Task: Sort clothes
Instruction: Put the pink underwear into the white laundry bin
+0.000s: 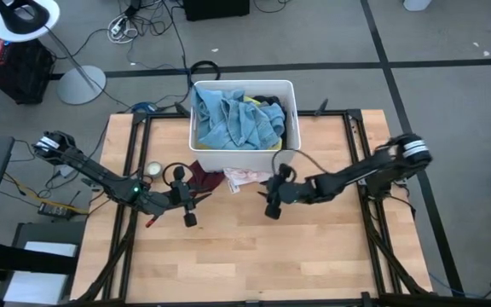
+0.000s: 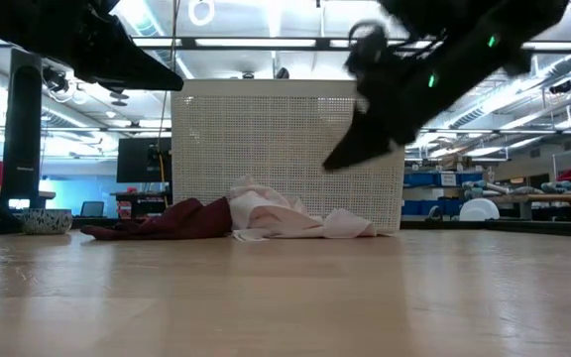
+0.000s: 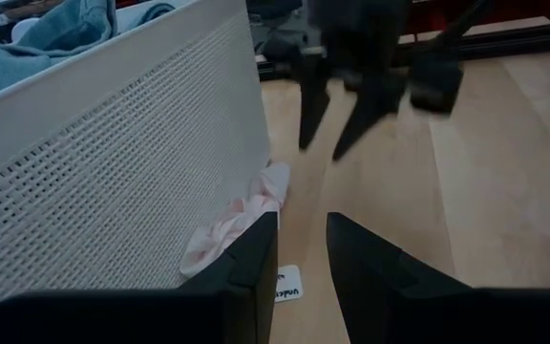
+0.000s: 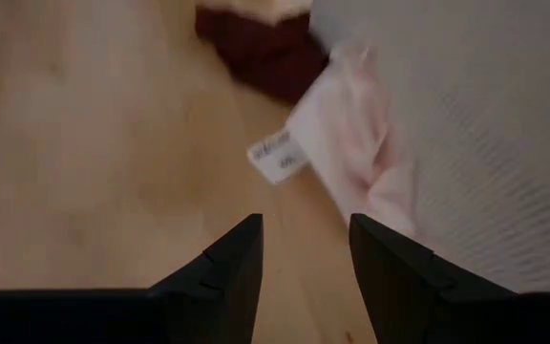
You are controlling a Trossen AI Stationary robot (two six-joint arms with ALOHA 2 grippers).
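Looking down, high view: white bin (image 1: 244,124) holds light blue denim clothes (image 1: 233,119); maroon garment (image 1: 203,178) and pale pink garment (image 1: 244,177) lie on the counter (image 1: 245,256) against its front wall. Left claw (image 1: 196,198) and right claw (image 1: 268,193) flank them.
Low view: both claws above the counter.
Wrist views: both claws open, empty; pink garment just ahead.
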